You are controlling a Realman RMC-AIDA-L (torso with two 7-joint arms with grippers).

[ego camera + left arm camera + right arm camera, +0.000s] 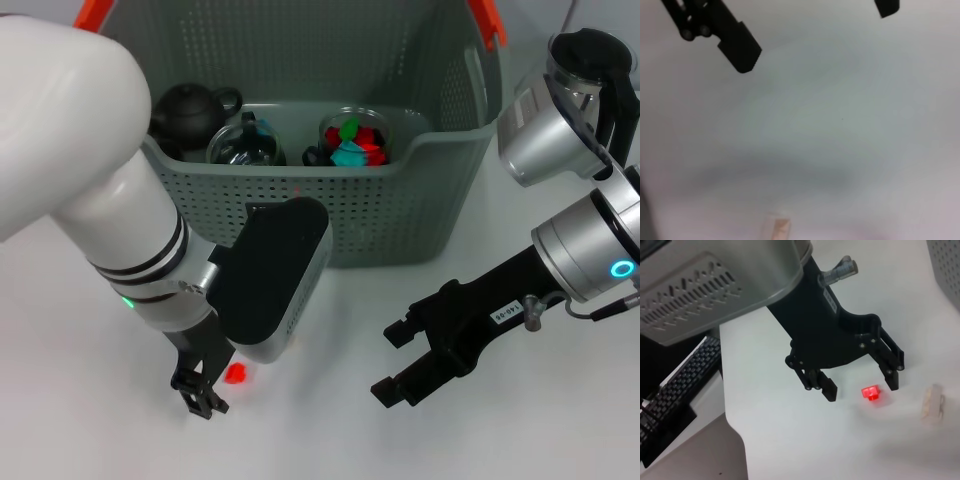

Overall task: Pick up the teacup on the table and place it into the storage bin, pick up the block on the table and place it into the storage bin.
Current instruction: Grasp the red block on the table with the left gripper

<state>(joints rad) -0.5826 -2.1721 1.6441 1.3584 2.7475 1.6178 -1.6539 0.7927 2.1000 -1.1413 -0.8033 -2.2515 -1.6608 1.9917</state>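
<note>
Left gripper low over red block, jaws wide — block sits just to one side

Head view: left gripper [200,392] is down at the table [80,420], front-left of the storage bin [400,215]. The red block [237,375] lies just beside the fingertips, on the side toward the robot's right — beside them, not clearly between them from here. The left forearm hides part of the spot. The right gripper [395,362] hovers well apart to the right, jaws spread, empty; the left arm is plainly the nearer one. Inside the bin: a dark teapot [190,110], a glass pot [245,145] and a glass cup of coloured pieces [355,140]. I see no teacup on the table, so that half is likely done.

Left wrist view: two black fingertips [742,52] far apart over bare white table, nothing held. No red block in frame; only a pale piece [779,229] at the edge.

Right wrist view: the best angle. The left gripper [860,390] shows from the side, jaws wide, with the red block [871,393] low between the two tips, close to the one nearer the pale block [933,401]. Its long axis cannot be told. A small shift toward the block should centre it before closing.
</note>
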